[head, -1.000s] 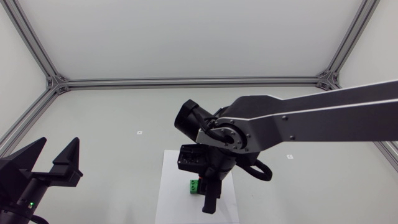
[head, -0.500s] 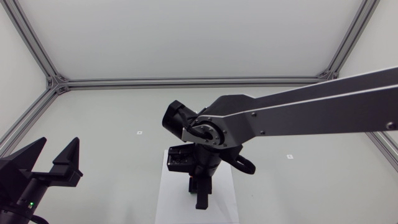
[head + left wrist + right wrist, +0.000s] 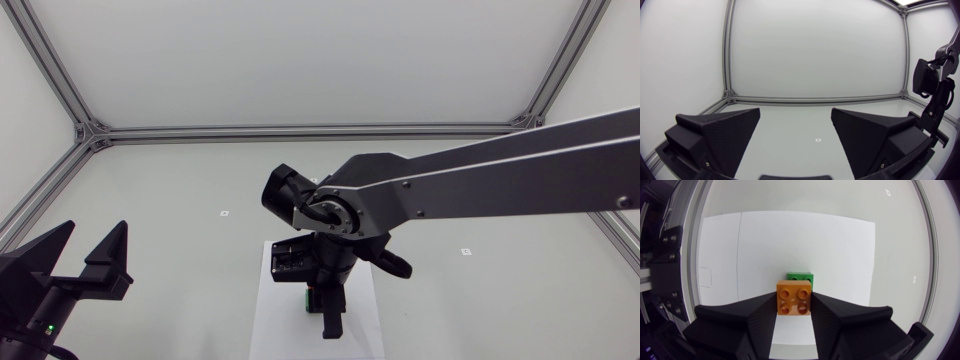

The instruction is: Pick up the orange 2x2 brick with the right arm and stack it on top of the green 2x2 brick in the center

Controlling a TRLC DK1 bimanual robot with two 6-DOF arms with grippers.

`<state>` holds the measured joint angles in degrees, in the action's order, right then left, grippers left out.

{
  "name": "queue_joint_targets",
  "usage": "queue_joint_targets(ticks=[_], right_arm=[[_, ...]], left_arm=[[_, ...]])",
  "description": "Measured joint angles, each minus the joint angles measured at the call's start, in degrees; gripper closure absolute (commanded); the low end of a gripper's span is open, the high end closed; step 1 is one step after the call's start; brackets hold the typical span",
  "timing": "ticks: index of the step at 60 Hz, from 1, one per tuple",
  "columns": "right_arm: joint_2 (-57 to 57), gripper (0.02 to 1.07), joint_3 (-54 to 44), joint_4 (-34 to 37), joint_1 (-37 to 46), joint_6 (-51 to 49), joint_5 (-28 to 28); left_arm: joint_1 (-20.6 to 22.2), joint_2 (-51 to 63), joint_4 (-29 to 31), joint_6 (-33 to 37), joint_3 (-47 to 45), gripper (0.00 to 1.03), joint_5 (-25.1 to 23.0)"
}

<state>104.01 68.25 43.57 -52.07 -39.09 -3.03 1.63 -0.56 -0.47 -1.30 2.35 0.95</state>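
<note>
Though overhead hides it, right gripper (image 3: 794, 305) clamps orange brick (image 3: 793, 297) (green brick (image 3: 800, 276) seemingly just ahead); left gripper (image 3: 796, 127) wide.

My right arm (image 3: 500, 170) silver-grey, dotted with screws (image 3: 420, 212), black joint (image 3: 283, 190), black looped cable (image 3: 392, 265), my left gripper (image 3: 96, 232) matte black, textured wedges (image 3: 720, 137), green light (image 3: 47, 327)

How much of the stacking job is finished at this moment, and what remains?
Done: the orange brick is picked up, clamped between the jaws of the right arm. In hand: it hangs close to the green brick, which shows just ahead of it on the white sheet, so the two are not yet joined. Left: line it up over the green brick, press it on, then open the jaws.
</note>
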Motion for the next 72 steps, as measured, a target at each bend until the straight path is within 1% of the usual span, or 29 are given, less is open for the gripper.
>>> queue_joint_targets(ticks=[17,72], right_arm=[[1.1,0.9,0.0,0.0,0.1,-1.7,0.0],[3.0,0.9,1.0,-1.6,0.7,-2.1,-0.2]], left_arm=[[0.0,0.0,0.0,0.0,0.0,0.04,0.0],[0.0,0.0,0.0,0.0,0.0,0.04,0.0]])
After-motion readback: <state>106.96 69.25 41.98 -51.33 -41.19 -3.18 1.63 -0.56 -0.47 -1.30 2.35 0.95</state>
